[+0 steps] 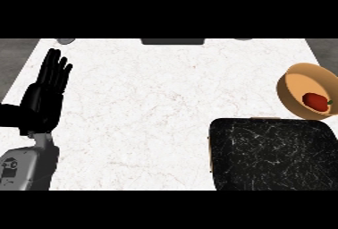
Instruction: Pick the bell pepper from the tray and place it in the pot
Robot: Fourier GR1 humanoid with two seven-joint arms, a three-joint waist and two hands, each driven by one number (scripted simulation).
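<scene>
bell pepper point(316, 101), red, lies inside tan pot point(298, 96) at right edge of white marbled worktop point(152, 112). pot sits tilted toward view, just above black tray point(274, 154), touching or nearly touching its top edge. left robot hand point(46, 91) rests at far left of worktop, fingers straight and pointing up, holding nothing, well apart from pepper, pot and tray. right robot hand not visible in this view.

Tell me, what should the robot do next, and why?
Probably nothing more than staying put: the red bell pepper already lies inside the tan pot, beside the black tray. The left hand rests open at the left edge; the right hand is out of view.
</scene>
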